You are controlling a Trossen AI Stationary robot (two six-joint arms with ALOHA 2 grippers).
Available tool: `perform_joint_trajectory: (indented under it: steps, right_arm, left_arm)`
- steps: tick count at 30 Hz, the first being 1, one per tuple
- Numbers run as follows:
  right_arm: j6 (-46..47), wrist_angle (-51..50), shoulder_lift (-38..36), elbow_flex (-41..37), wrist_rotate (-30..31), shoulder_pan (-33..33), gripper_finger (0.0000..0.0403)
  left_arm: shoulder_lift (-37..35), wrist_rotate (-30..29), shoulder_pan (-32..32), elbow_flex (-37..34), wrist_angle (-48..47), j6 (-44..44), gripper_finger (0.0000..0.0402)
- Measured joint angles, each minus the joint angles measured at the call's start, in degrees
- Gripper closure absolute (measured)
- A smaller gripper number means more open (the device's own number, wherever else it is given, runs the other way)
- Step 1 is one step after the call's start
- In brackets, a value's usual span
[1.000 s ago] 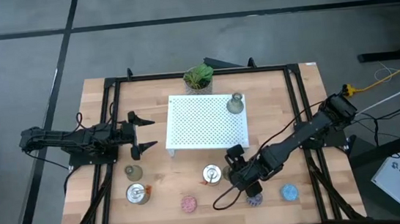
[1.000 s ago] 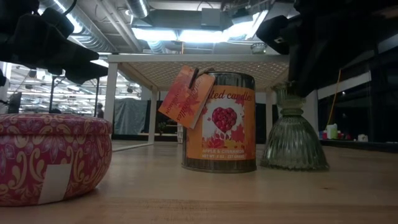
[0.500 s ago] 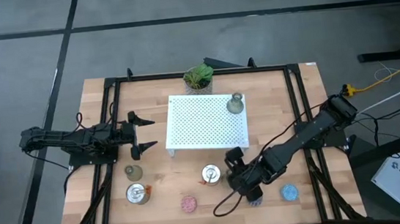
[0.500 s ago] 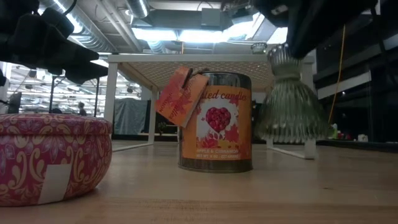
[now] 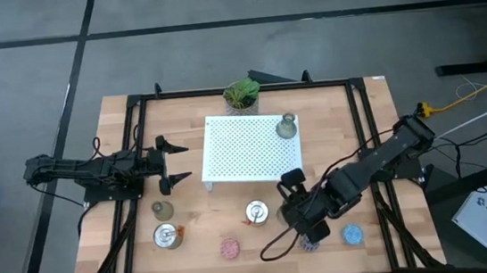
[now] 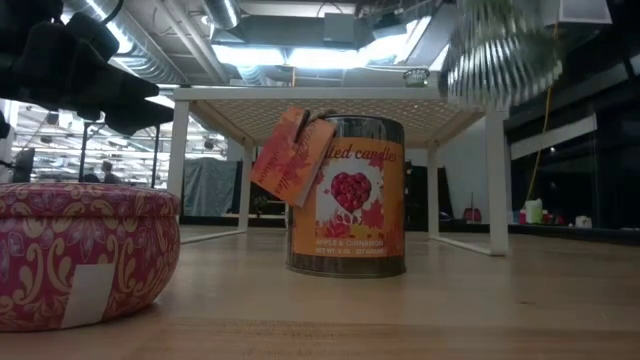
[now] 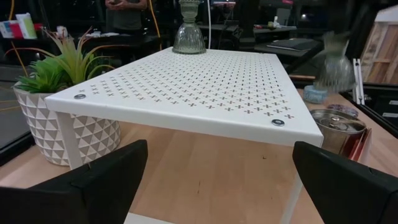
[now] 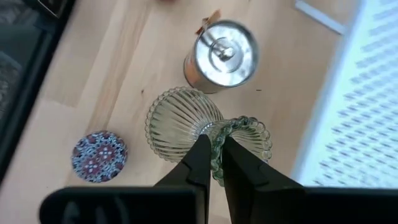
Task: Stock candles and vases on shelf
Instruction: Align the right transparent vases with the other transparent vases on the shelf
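Item: ribbed glass vase [image 8: 186,127] — in transit. Right claw [image 8: 212,155] clamped on its narrow neck, the vase lifted clear of the desk [image 5: 198,226]; in the low view it hangs at upper right, about level with the shelf [image 5: 253,146] top. Step in hand, by judgement: carrying a vase to the shelf. Next move calls for travel up-frame in the high view, over the white perforated top, then a level set-down — clear of the vase [image 5: 286,127] already standing at its upper right corner. Left claw [image 5: 177,161]: fingers apart, waiting left of the shelf.
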Motion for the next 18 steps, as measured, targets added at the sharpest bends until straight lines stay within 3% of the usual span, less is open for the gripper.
perform_joint_trajectory:
  steps: [11, 18]
  right_arm:
    - [-0.03, -16.95, -0.09, 16.78, -1.18, -6.47, 0.0376]
    - [-3.91, -20.50, -2.42, 19.69, 1.05, -12.12, 0.0376]
  left_arm:
    - [0.02, 0.00, -0.02, 0.00, 0.00, 0.02, 0.0002]
    - [0.01, 0.00, -0.02, 0.01, 0.00, 0.01, 0.0002]
